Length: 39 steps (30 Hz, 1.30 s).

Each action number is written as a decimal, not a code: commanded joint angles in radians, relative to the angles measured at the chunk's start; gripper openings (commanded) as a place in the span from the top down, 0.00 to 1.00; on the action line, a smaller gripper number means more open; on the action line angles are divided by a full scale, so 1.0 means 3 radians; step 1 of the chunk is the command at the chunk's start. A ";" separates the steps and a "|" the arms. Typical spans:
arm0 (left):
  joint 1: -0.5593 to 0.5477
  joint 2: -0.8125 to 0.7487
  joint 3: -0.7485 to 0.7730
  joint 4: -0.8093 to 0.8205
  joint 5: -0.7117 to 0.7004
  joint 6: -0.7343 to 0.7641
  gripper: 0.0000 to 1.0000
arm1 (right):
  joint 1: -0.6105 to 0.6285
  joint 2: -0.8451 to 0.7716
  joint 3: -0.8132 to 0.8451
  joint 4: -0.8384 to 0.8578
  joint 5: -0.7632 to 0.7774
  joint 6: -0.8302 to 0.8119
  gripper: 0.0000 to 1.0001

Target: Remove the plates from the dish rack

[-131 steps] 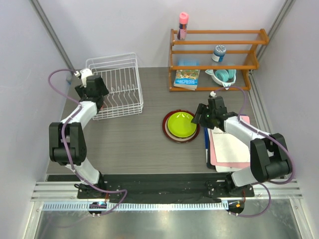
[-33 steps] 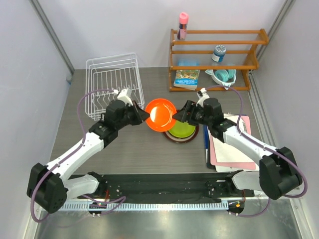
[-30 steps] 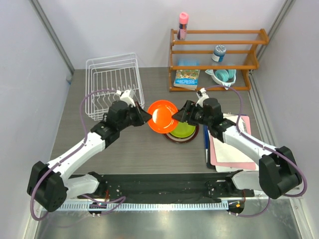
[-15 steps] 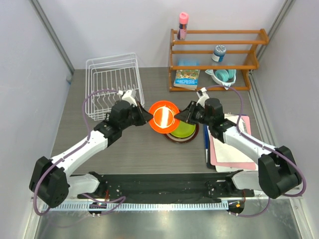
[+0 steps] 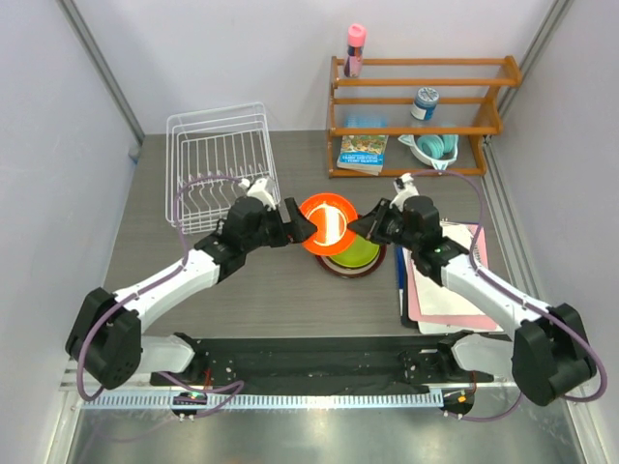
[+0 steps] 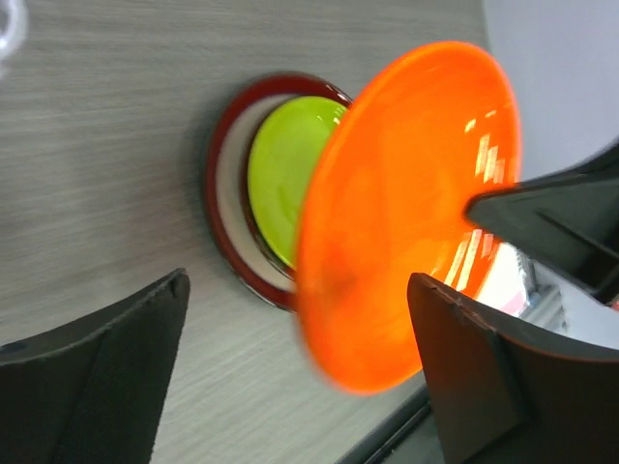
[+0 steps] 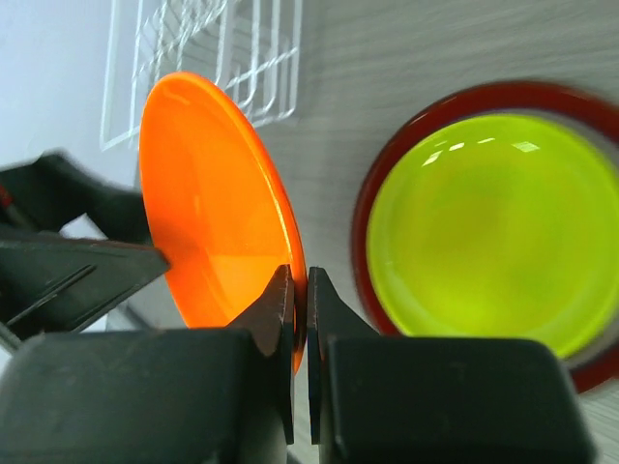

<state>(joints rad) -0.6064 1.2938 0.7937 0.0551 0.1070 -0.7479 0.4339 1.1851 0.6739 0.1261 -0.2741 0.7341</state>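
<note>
Right gripper [image 7: 300,290] clamps the rim of the orange plate [image 7: 208,213], holding it on edge above the green plate [image 7: 484,232] stacked on the red-rimmed plate [image 7: 363,222] — left gripper [image 6: 298,290] gapes wide around it, well clear of the dish rack [image 5: 221,159].

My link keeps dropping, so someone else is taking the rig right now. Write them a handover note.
Left claw: open, straddling the orange plate, not gripping it.
Right claw: shut on the orange plate's rim, holding it on edge in the air by the lime green plate.
Lime green plate sits on the red-rimmed plate.
Done: no plate shows in the dish rack.
To do: lower the orange plate onto the lime green one, release, pull both arms back.
</note>
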 commanded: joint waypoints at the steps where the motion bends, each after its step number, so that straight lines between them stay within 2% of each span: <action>1: 0.0007 -0.0420 -0.0084 -0.0122 -0.0677 0.0207 0.01 | -0.0188 -0.0289 0.0004 -0.0348 0.0658 -0.0069 0.99; 6: 0.0007 -0.0881 -0.0222 -0.0398 -0.1378 0.0427 0.00 | -0.0500 -0.0136 -0.0022 -0.0594 0.0530 -0.0141 0.99; 11: 0.0007 -0.1208 -0.0400 -0.0495 -0.1675 0.0621 0.01 | -0.0659 0.0114 -0.0017 -0.0661 0.0479 -0.0167 0.99; 20: 0.0007 -0.1265 -0.0523 -0.0858 -0.2381 0.0785 0.00 | -0.0695 0.0539 -0.0012 -0.0487 0.0275 -0.0223 0.99; 25: 0.0007 -0.1296 -0.0580 -0.0899 -0.2540 0.0821 0.01 | -0.0695 0.0677 0.0004 -0.0436 0.0126 -0.0202 0.96; 26: 0.0007 -0.1301 -0.0595 -0.0900 -0.2555 0.0826 0.00 | -0.0695 0.0687 0.0004 -0.0436 0.0096 -0.0208 0.93; 27: 0.0012 -0.1316 -0.0595 -0.0905 -0.2576 0.0836 0.01 | -0.0695 0.0703 0.0009 -0.0431 0.0085 -0.0218 0.86; 28: 0.0007 -0.1321 -0.0600 -0.0905 -0.2591 0.0841 0.01 | -0.0695 0.0698 0.0014 -0.0436 0.0055 -0.0228 0.73; 30: 0.0007 -0.1326 -0.0600 -0.0910 -0.2637 0.0857 0.00 | -0.0695 0.0683 0.0029 -0.0436 0.0055 -0.0253 0.56; 31: 0.0007 -0.1337 -0.0595 -0.0920 -0.2668 0.0862 0.00 | -0.0700 0.0667 0.0029 -0.0436 0.0070 -0.0274 0.40; 33: 0.0007 -0.1337 -0.0595 -0.0920 -0.2749 0.0887 0.01 | -0.0695 0.0632 0.0049 -0.0476 0.0090 -0.0315 0.33; 34: 0.0007 -0.1337 -0.0595 -0.0910 -0.2831 0.0908 0.00 | -0.0695 0.0596 0.0090 -0.0578 0.0131 -0.0376 0.21; 39: 0.0007 -0.1296 -0.0661 -0.0818 -0.3066 0.1025 0.01 | -0.0700 0.0392 0.0213 -0.0808 0.0243 -0.0586 0.06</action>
<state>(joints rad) -0.6064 0.9104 0.6125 -0.2260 -0.7082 -0.4767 0.2268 1.3785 0.6716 -0.0719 -0.2314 0.6270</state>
